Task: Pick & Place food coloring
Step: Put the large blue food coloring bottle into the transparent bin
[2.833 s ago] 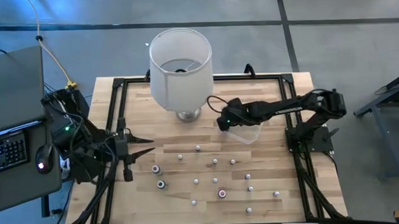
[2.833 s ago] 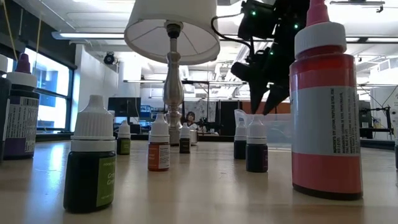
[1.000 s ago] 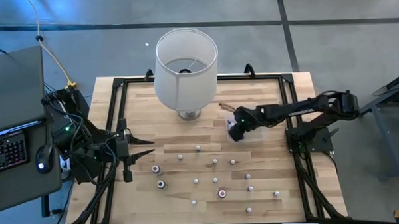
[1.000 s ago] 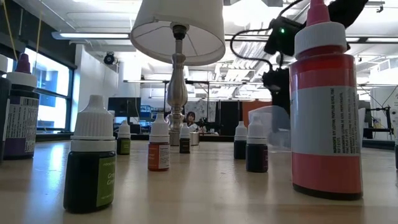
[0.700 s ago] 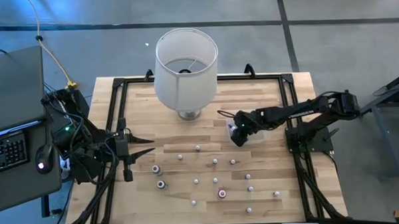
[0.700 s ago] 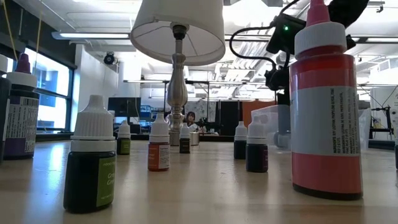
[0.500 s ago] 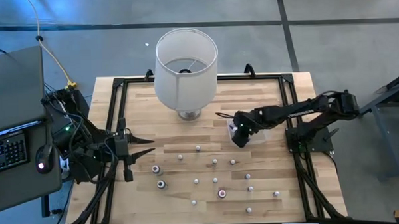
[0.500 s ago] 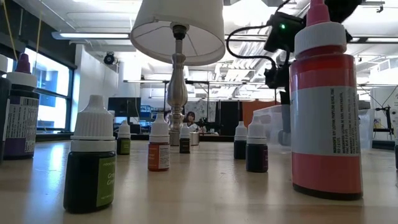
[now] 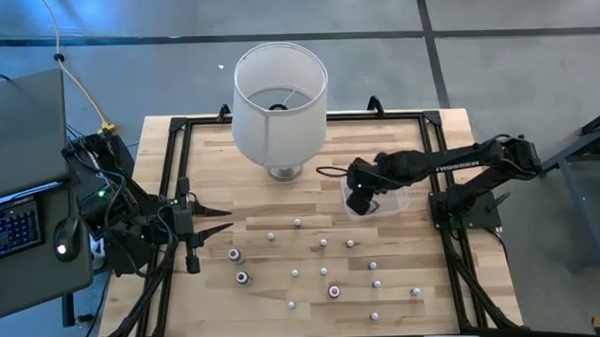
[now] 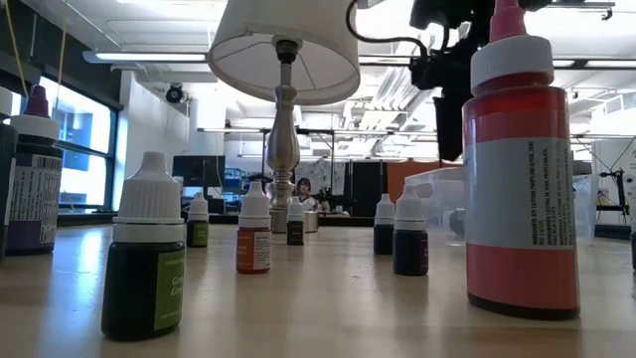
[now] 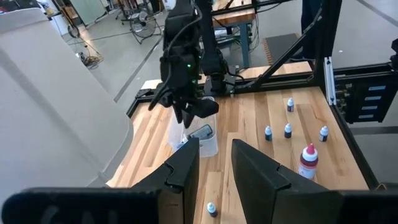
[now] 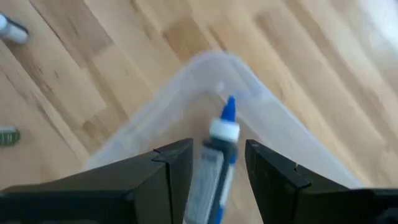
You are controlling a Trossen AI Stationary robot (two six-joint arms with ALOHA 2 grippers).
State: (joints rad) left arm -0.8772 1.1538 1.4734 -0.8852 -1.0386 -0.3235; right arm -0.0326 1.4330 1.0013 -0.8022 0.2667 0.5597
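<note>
Since 0.5 s ago the right claw (image 9: 358,200) has lifted over the tub (image 9: 393,201) right of frame centre, part open and empty above 1 food coloring bottle (image 12: 217,158) with a white cap and blue tip. 13 bottles (image 9: 333,290) dot the table (image 9: 210,157). Left claw (image 9: 222,219) waits half-open at left.

Hardly any readable text on the bottles

In the low view, the nearest dark bottle (image 10: 145,257) on the counter carries a green label beginning "Gr", the rest too blurred to read. The big red bottle (image 10: 521,169) and the purple bottle (image 10: 32,179) show fine print that cannot be made out.
</note>
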